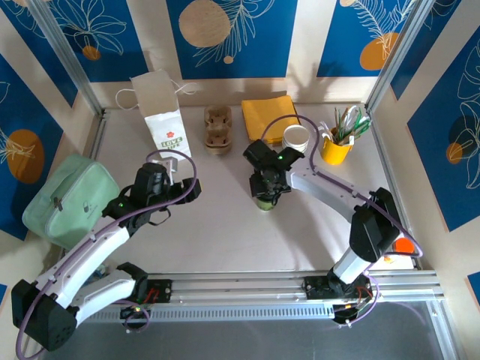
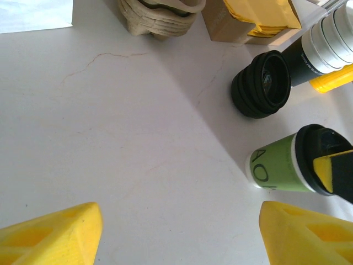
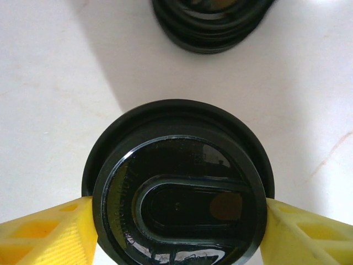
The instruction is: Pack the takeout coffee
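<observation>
The desk point(image 1: 225, 240) carries everything. The white paper bag point(image 1: 161, 112) stands at its far side, about 11 o'clock from the centre in the overhead view, and we take it as the likely place for packing. The right arm point(image 1: 330, 191) reaches in from 4 o'clock and hangs over the coffee cup point(image 1: 264, 203), which stands upright near the middle of the desk.

The left jaws are wide apart with nothing between them, aimed at bare desk at about 9 o'clock from the cup. The right jaws are clamped on the cup at its black lid point(image 3: 176, 187), with one yellow finger point(image 3: 49, 232) touching the rim at 8 o'clock and the other at 4 o'clock.

Because the hold sits high on the lid, we think it could pop off. We would lift straight up and keep the cup level. We would also stay clear of the stack of loose lids point(image 3: 209, 22) just beyond at 12 o'clock.
</observation>
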Controlling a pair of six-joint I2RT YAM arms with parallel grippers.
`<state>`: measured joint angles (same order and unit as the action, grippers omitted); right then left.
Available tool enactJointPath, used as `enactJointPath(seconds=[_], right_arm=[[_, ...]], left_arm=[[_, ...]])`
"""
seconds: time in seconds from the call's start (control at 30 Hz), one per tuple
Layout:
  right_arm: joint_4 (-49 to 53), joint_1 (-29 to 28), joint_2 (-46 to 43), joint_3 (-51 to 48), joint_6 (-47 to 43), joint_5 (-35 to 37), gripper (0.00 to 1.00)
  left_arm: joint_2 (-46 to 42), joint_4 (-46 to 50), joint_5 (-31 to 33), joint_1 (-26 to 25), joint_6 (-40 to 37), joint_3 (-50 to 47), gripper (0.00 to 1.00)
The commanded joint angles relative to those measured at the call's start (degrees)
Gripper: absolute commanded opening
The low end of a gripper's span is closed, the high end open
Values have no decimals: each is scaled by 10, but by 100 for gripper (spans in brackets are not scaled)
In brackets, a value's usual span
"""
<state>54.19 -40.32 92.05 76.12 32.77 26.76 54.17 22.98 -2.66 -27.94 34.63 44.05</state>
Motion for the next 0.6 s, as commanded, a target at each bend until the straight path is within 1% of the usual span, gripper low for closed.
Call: enactJointPath(seconds=[0.0, 0.23, 0.37, 0.57], right_arm=[[8, 30, -23, -29, -14, 18, 70], [-13, 112, -64, -67, -28, 14, 70], [-38, 150, -84, -81, -32, 16, 70], [-44, 209, -81, -74, -51, 8, 70]], left_arm=[[-3, -3, -10, 8, 4, 1, 75], [-3, -4, -13, 9, 7, -2, 75], [0, -14, -16, 9, 14, -5, 75], [0, -14, -20, 10, 15, -7, 75]])
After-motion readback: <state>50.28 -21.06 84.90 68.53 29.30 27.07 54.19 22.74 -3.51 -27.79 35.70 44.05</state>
